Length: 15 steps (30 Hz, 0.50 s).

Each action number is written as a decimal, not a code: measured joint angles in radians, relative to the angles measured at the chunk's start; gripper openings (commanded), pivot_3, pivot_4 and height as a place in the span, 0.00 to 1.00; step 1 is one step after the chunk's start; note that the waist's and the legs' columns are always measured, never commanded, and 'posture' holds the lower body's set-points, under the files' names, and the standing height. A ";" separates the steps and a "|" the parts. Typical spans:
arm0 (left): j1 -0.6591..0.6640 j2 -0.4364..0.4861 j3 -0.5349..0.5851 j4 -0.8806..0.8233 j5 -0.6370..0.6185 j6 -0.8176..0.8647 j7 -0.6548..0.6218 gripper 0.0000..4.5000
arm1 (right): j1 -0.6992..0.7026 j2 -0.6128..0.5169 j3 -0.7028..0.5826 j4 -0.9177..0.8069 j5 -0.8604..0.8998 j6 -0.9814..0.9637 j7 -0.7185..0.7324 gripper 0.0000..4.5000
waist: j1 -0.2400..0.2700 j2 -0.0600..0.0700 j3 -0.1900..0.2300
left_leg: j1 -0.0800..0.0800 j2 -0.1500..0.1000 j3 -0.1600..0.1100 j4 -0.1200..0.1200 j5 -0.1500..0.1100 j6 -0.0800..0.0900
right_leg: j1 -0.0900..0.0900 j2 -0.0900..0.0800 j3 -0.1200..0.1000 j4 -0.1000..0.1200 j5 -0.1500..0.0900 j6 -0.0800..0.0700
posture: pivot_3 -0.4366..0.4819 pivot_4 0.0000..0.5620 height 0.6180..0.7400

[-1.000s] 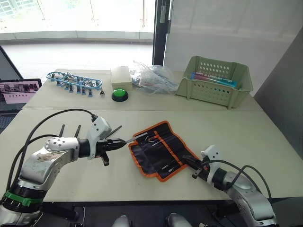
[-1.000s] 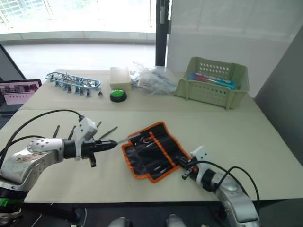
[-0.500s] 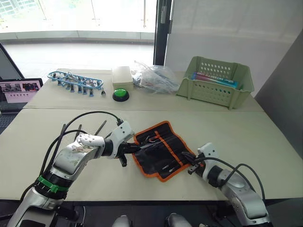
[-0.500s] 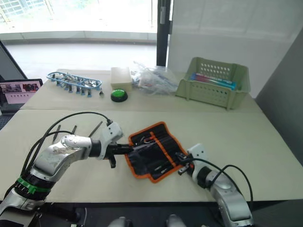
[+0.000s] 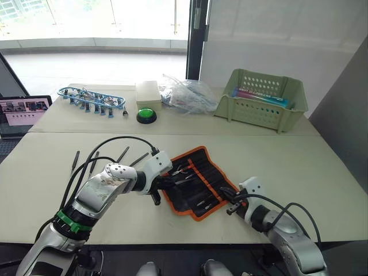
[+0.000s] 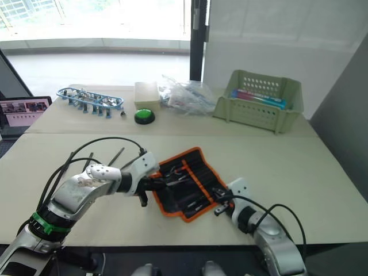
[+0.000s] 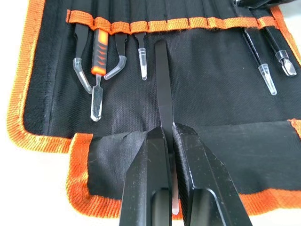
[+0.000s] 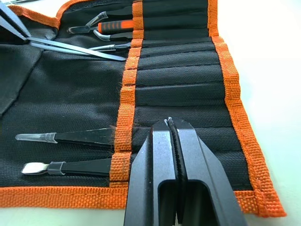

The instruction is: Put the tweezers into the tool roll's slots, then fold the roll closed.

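On the beige table (image 5: 287,155), we see the tool roll (image 5: 198,181) lying open. Our left gripper (image 7: 168,136) pinches a tweezer (image 7: 162,80), its tip at the orange slot strip (image 7: 188,23). Our right gripper (image 8: 171,123) rests on the roll, jaws pressed together.

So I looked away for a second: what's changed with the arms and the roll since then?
The left gripper, shut on a tweezer, has carried it from beside the tool roll in over the fabric; its tip now meets the orange slot strip. The right gripper stays shut on the roll's near edge. Spare tweezers stay on the table.
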 measured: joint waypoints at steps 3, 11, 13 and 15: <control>-0.022 -0.022 -0.011 0.029 0.015 -0.007 -0.001 0.00 | 0.005 0.000 0.005 -0.008 0.000 0.009 -0.003 0.00 | -0.001 0.000 0.000 | 0.000 0.000 0.000 0.000 0.000 0.000 | 0.000 0.000 0.000 0.000 0.000 0.000 | 0.48 0.27 0.98; -0.053 -0.091 -0.043 0.099 0.065 -0.057 -0.001 0.00 | 0.018 0.000 0.010 -0.022 -0.003 0.011 -0.009 0.00 | 0.000 0.000 0.000 | 0.000 0.000 0.000 0.000 0.000 0.000 | 0.001 0.000 0.000 0.000 0.000 0.000 | 0.48 0.27 0.98; -0.059 -0.114 -0.051 0.125 0.083 -0.078 0.000 0.00 | 0.021 0.000 0.015 -0.028 -0.007 0.012 -0.010 0.00 | 0.000 0.000 -0.001 | 0.000 0.000 0.000 0.000 0.000 0.000 | 0.001 0.000 0.000 0.000 0.000 0.000 | 0.48 0.27 0.98; -0.067 -0.142 -0.062 0.168 0.107 -0.114 0.002 0.00 | 0.023 0.001 0.017 -0.033 -0.008 0.015 -0.010 0.00 | 0.001 0.000 -0.001 | 0.000 0.000 0.000 0.001 0.000 0.000 | 0.001 0.000 0.000 0.000 0.000 0.000 | 0.48 0.27 0.98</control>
